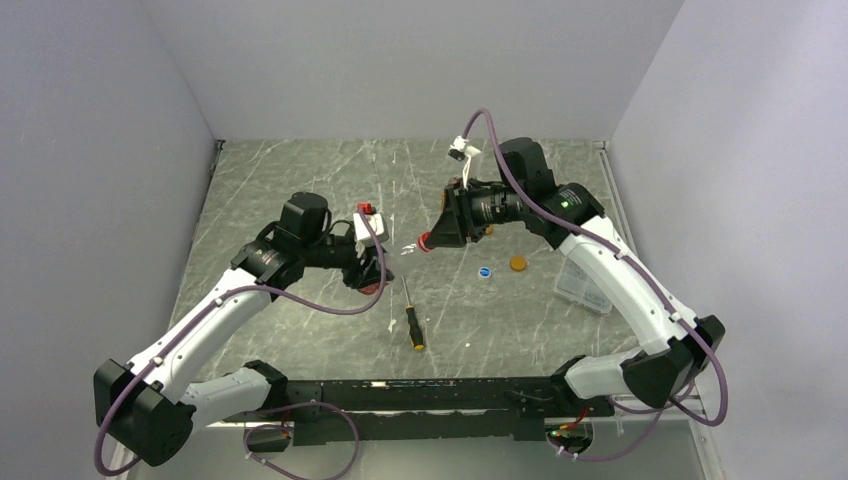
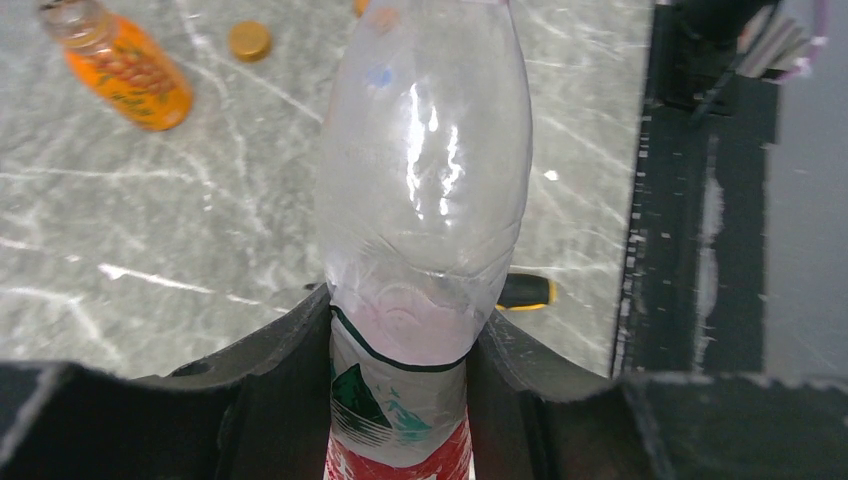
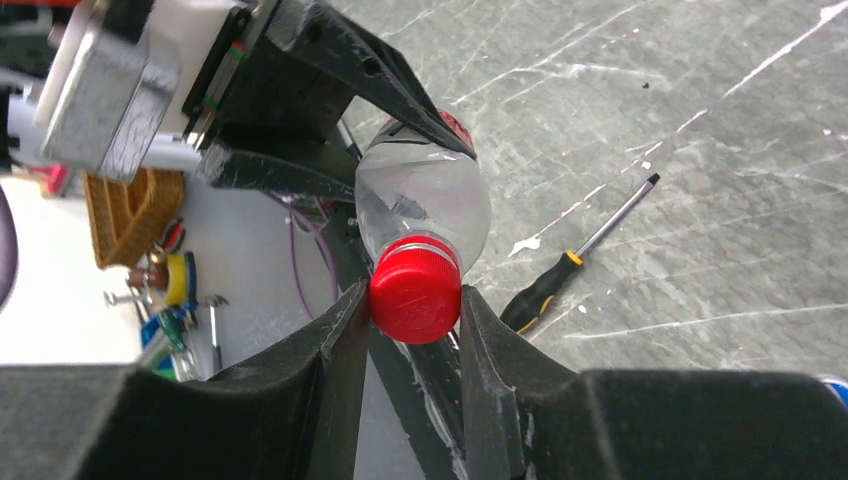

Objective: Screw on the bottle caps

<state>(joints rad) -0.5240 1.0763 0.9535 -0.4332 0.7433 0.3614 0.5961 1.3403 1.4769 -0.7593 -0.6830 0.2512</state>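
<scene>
A clear plastic bottle (image 2: 420, 190) with a red-white label is held off the table, and my left gripper (image 2: 400, 400) is shut on its labelled body. A red bottle cap (image 3: 415, 293) sits on its neck, with my right gripper (image 3: 412, 312) shut on the cap from both sides. From above, the two grippers face each other over the table's middle, left gripper (image 1: 370, 272) and right gripper (image 1: 432, 240). A blue cap (image 1: 485, 271) and an orange cap (image 1: 517, 263) lie loose on the table. A squat orange bottle (image 2: 125, 65) stands uncapped beside an orange cap (image 2: 249, 40).
A black-and-orange-handled screwdriver (image 1: 410, 318) lies on the marble table below the grippers. A clear rectangular plastic box (image 1: 585, 285) sits on the right beside my right arm. The black base rail (image 1: 440, 395) runs along the near edge.
</scene>
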